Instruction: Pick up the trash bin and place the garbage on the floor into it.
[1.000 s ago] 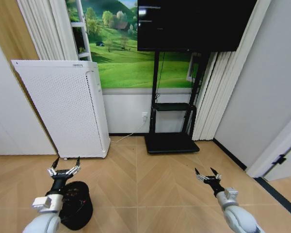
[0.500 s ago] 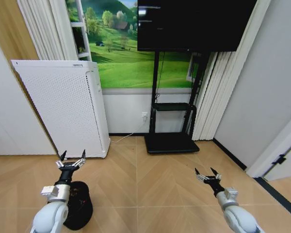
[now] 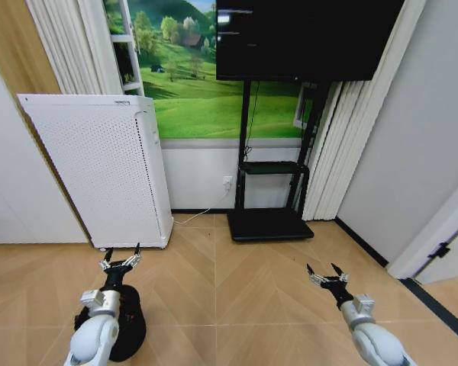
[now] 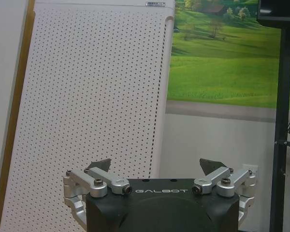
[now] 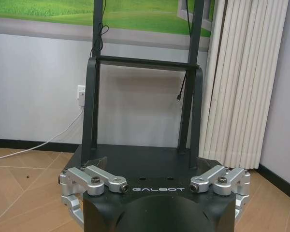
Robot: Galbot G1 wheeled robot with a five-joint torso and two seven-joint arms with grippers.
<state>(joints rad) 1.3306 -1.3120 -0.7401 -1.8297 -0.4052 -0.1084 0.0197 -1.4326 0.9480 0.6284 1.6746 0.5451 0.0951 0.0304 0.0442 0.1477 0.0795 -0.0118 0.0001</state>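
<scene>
The trash bin (image 3: 133, 328), small, round and black, stands on the wood floor at the lower left, partly hidden behind my left arm. My left gripper (image 3: 120, 261) hovers open just past the bin's far rim, holding nothing. In the left wrist view the left gripper (image 4: 156, 166) faces the white perforated appliance (image 4: 96, 96). My right gripper (image 3: 327, 274) hangs open and empty over bare floor at the lower right. In the right wrist view the right gripper (image 5: 150, 166) faces the black TV stand (image 5: 140, 154). The garbage is out of view.
The tall white appliance (image 3: 107, 168) stands against the wall behind the bin. A black TV stand (image 3: 269, 221) with a screen sits at centre back, with a white cable (image 3: 202, 213) on the floor. A door frame (image 3: 435, 244) is at right.
My left gripper has moved to the right and farther forward over the bin, staying open. The right arm and the bin have not moved.
</scene>
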